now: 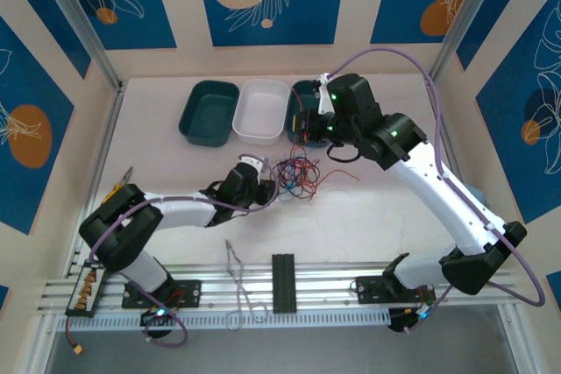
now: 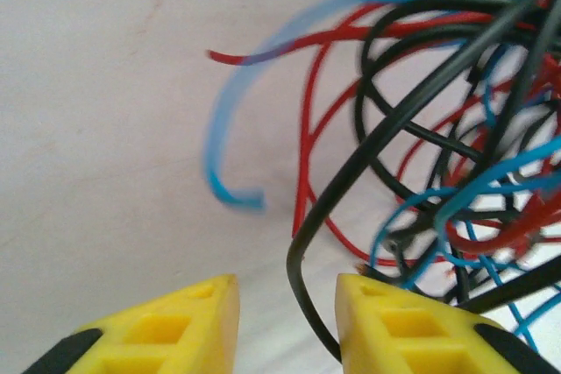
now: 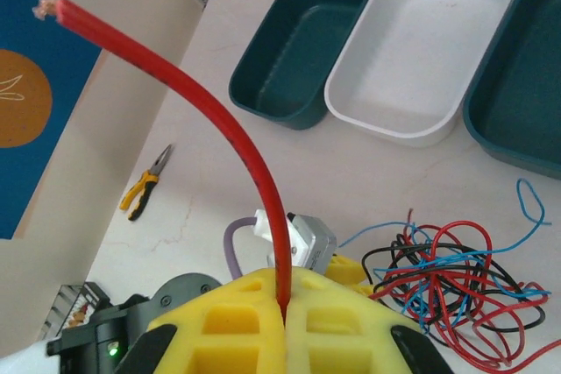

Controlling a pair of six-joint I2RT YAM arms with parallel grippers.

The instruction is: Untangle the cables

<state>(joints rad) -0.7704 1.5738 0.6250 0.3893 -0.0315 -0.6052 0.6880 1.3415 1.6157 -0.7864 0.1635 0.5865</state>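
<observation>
Cables (image 1: 294, 176) tangled ahead of left gripper (image 2: 287, 291), red strand (image 3: 219, 124) clamped in right gripper (image 3: 282, 299)

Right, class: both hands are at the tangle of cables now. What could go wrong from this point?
1. The right hand is shut on a red cable; if its other end is knotted in the tangle, pulling may tighten the knot or drag the heap.
2. The left hand straddles a black cable with blue strands close by its finger; closing might pinch those too.
</observation>
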